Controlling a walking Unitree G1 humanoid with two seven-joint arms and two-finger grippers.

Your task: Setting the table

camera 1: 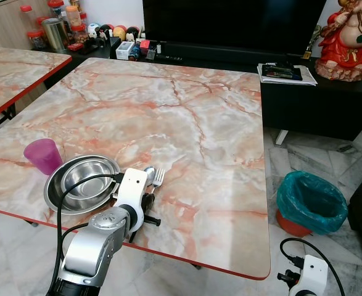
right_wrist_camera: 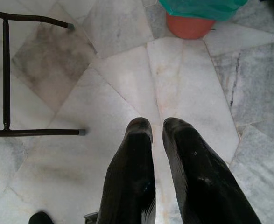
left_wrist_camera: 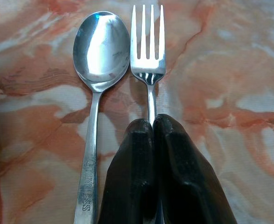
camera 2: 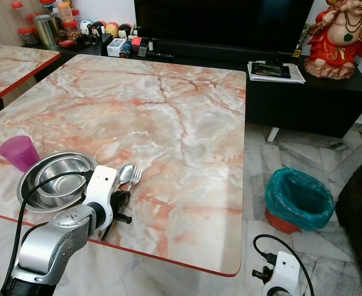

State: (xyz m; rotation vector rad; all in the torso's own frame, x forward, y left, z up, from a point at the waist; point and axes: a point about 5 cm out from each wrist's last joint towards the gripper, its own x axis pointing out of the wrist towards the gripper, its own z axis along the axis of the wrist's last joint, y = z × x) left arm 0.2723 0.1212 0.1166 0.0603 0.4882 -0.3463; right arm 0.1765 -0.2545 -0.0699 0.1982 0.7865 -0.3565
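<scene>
A steel fork (left_wrist_camera: 148, 65) and a steel spoon (left_wrist_camera: 101, 49) lie side by side on the marble table (camera 1: 218, 135), near its front edge. My left gripper (left_wrist_camera: 153, 123) is low over the table, shut on the fork's handle, which runs in between its black fingers (left_wrist_camera: 183, 168). Just left of the cutlery a steel bowl (camera 1: 85, 176) sits in a steel plate (camera 1: 51, 197), and a purple cup (camera 1: 43, 156) stands beside them. My right gripper (right_wrist_camera: 158, 127) hangs over the floor with a narrow gap between its fingers and nothing in it.
A green-lined bin (camera 1: 310, 203) stands on the floor right of the table. A second marble table (camera 1: 8, 74) is at the left. A black TV cabinet (camera 1: 316, 98) with a red statue (camera 1: 350, 40) lies behind. A black metal frame (right_wrist_camera: 6, 84) stands on the floor.
</scene>
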